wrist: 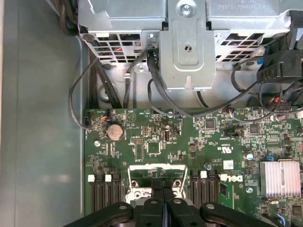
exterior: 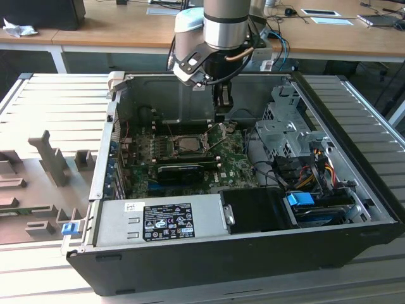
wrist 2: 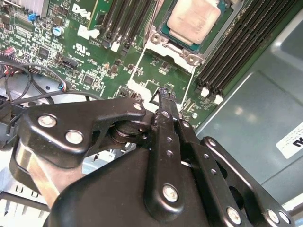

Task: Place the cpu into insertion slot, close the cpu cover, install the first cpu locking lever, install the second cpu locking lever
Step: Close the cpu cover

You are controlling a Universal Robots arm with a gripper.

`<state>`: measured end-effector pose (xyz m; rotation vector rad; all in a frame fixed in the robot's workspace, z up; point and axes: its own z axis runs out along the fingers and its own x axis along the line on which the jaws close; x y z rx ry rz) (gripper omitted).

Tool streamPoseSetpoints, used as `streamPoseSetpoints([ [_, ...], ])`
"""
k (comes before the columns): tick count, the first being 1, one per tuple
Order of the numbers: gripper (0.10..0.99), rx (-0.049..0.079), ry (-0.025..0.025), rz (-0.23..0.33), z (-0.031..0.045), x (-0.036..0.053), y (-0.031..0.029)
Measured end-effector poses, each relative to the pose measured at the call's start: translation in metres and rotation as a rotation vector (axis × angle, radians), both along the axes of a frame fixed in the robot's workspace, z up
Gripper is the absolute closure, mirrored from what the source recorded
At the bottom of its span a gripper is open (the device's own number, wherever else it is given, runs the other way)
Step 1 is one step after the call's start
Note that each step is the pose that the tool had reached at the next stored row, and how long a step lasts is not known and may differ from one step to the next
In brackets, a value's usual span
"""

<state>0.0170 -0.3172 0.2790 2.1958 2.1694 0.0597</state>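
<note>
Green circuit board [wrist: 156,146] lies on the floor of an open black computer case [exterior: 253,253], and the insertion slot [exterior: 190,144] is set near its middle. Seated in that slot is the cpu [wrist 2: 194,19], its pale beige face up and level. Silvery metal of the cpu cover [wrist 2: 166,48] stands open at the slot's rim, swung up off the chip toward the drive cage. The gripper [wrist 2: 164,94] hangs over the board just beside the slot, on the side nearer the grey drive cage [wrist: 184,47], its fingers [wrist 2: 163,118] pressed together with nothing seen between them. Long black memory slots [wrist 2: 236,42] flank the insertion slot on both sides.
</note>
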Motion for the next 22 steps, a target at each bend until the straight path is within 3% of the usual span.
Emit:
streamPoseSetpoints([
  [22, 0.98, 0.0, 0.0, 0.0, 0.0, 0.0162, 0.0005],
])
